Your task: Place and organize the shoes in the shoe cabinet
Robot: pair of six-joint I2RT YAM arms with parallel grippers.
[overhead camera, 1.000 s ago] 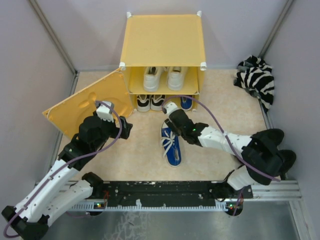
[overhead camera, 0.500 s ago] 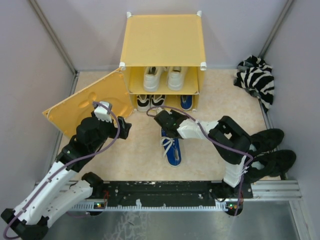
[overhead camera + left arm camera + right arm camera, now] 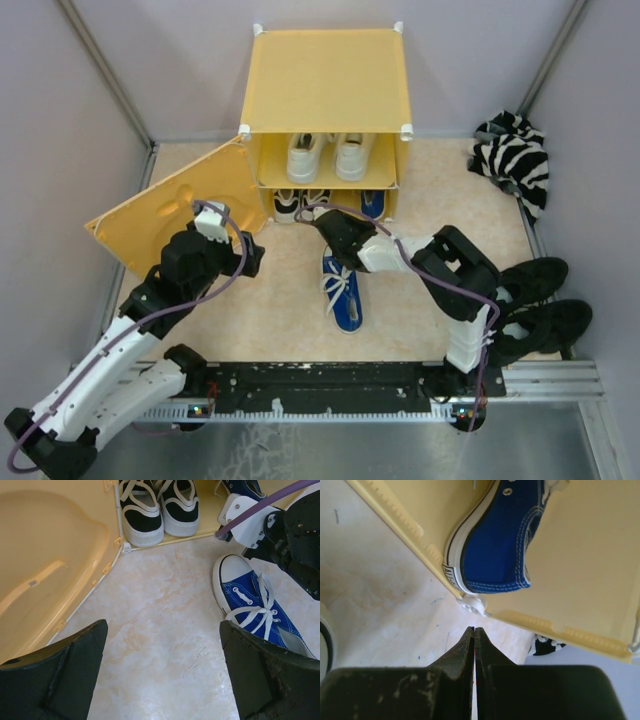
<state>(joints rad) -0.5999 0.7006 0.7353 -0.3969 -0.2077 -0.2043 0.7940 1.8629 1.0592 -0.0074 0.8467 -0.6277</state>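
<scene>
**One blue sneaker left to go, and it's lined up with the shoe cabinet**

The loose blue sneaker (image 3: 341, 288) lies on the bench (image 3: 250, 300) just in front of the shoe cabinet (image 3: 325, 80). Its long axis runs straight at the cabinet, toe toward it. My right claw (image 3: 474, 630) is pinched shut on nothing, just past that toe at the cabinet's lower lip. That makes it the closer one, though I reckon it has to come back over the shoe and open up. My left claw (image 3: 162, 630) is spread wide and empty, off to the cabinet's left by the open door (image 3: 165, 205). Inside are the blue mate (image 3: 372, 205) lower right, the black-and-white pair (image 3: 300, 203) lower left and the white pair (image 3: 325, 155) up top.
</scene>
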